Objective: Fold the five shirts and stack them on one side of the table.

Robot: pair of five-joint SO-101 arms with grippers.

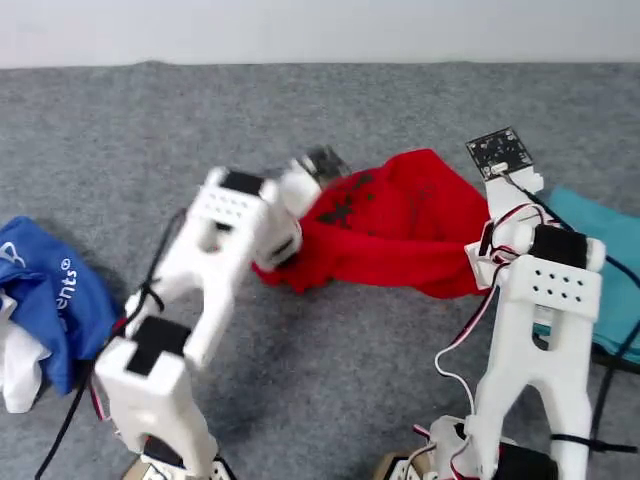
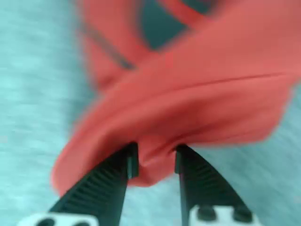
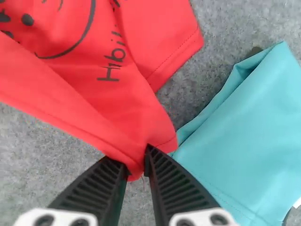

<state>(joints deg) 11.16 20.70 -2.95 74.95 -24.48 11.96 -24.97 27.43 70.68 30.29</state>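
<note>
Folding is judged to be at an early step, with one shirt in hand. At the left edge of the counter point(image 1: 350, 350) a blue shirt point(image 1: 45, 290) and a white shirt point(image 1: 18, 365) are seen crumpled together. The left end effector point(image 2: 151, 160) is part open around a fold of the red shirt point(image 1: 400, 220), which is bunched at mid-counter and stretched between both arms. The right end effector point(image 3: 136, 167) is pinched almost fully closed on the opposite edge, just beside a teal shirt point(image 3: 240, 127) laid flat at the right. Next, both edges would need to be held, carried together and kept level, so that the teal shirt is not dragged. The counter is covered in grey felt-like cloth; a plain pale wall point(image 1: 300, 30) is seen behind.
</note>
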